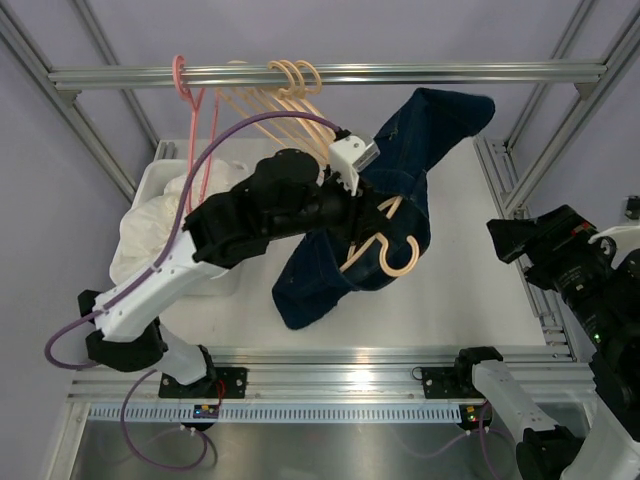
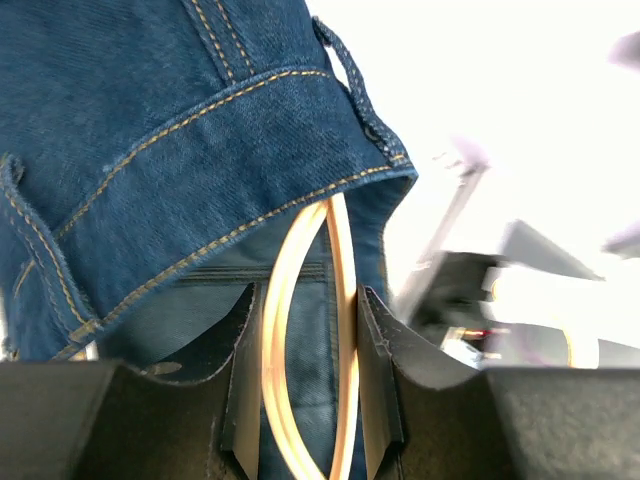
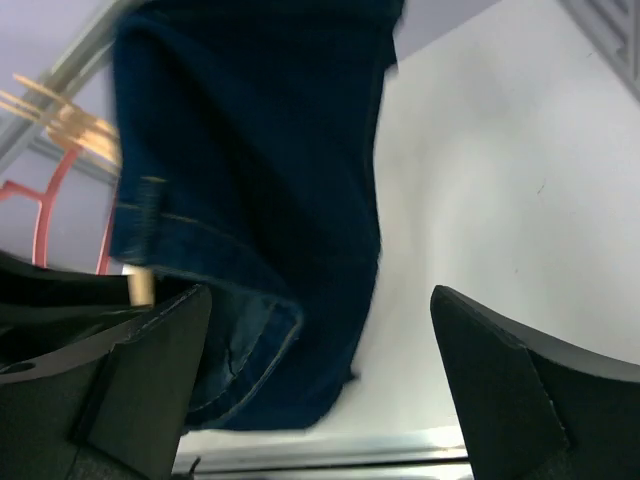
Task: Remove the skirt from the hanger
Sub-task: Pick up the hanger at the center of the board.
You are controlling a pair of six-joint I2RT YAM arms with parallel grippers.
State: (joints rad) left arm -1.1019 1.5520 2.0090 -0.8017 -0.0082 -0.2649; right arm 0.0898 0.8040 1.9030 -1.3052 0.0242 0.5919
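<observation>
While the left gripper (image 2: 305,380) clamps its jaws on the peach hanger (image 2: 272,340), the denim skirt (image 1: 400,180) hangs from it over mid-table (image 1: 470,280); the right gripper (image 3: 320,310), at the right edge, gapes wide and empty.

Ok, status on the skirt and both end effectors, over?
Left end effector shut on the hanger. Right end effector open, empty, off right. Skirt draped on hanger, not yet off. Spare hangers on rail behind.

One denim skirt (image 1: 440,130), one cream hanger (image 1: 395,262), one pink hanger (image 1: 186,88), several peach hangers (image 1: 296,80), one white bin (image 1: 150,185), two robot arms (image 1: 250,215).
</observation>
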